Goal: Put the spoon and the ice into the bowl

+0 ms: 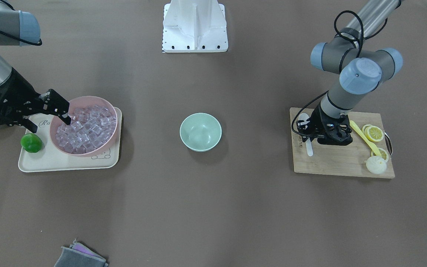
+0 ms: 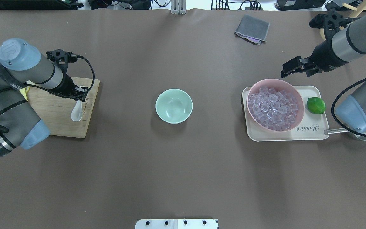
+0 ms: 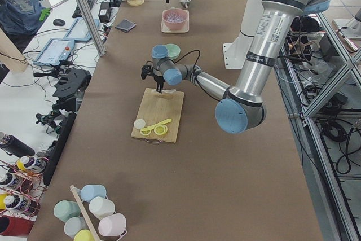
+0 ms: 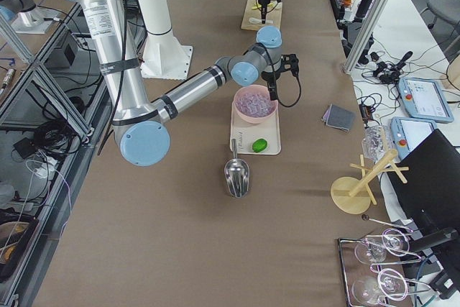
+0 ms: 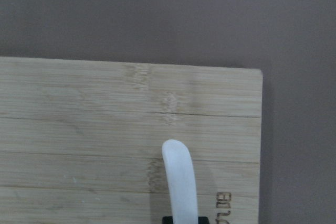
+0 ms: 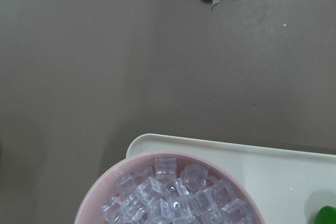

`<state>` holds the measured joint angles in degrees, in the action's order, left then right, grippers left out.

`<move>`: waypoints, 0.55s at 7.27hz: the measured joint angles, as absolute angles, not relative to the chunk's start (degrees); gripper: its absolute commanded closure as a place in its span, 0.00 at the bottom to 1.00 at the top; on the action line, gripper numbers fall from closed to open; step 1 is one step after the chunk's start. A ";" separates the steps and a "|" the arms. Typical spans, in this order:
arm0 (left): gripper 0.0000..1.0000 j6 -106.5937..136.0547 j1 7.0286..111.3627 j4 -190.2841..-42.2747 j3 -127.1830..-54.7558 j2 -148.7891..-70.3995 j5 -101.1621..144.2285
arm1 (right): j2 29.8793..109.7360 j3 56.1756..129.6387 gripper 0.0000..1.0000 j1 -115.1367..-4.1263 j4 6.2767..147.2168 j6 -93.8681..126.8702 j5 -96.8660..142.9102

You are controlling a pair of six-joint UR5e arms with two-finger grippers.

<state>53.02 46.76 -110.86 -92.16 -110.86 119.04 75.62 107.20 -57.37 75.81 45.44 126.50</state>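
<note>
The white spoon (image 2: 76, 112) lies on the wooden cutting board (image 2: 59, 119), scoop toward the robot. My left gripper (image 2: 78, 94) is down over its handle; in the left wrist view the handle (image 5: 178, 179) runs into dark fingertips at the bottom edge, which look closed on it. The mint-green bowl (image 2: 173, 105) stands empty at the table's middle (image 1: 200, 131). Clear ice cubes (image 2: 273, 106) fill a pink bowl (image 1: 87, 100). My right gripper (image 1: 50, 124) is open and empty, above the pink bowl's far rim.
The pink bowl and a lime (image 2: 315, 105) sit on a cream tray (image 2: 284, 137). A steel scoop (image 4: 237, 174) lies beside the tray. Lemon slices (image 1: 373, 133), a yellow utensil (image 1: 361, 135) and a white bun (image 1: 376, 165) share the board. A grey cloth (image 2: 252, 29) lies far off.
</note>
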 measured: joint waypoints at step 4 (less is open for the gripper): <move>1.00 64.24 41.87 -110.32 -89.07 -126.35 119.70 | 75.75 106.04 0.02 -54.70 75.75 45.44 124.21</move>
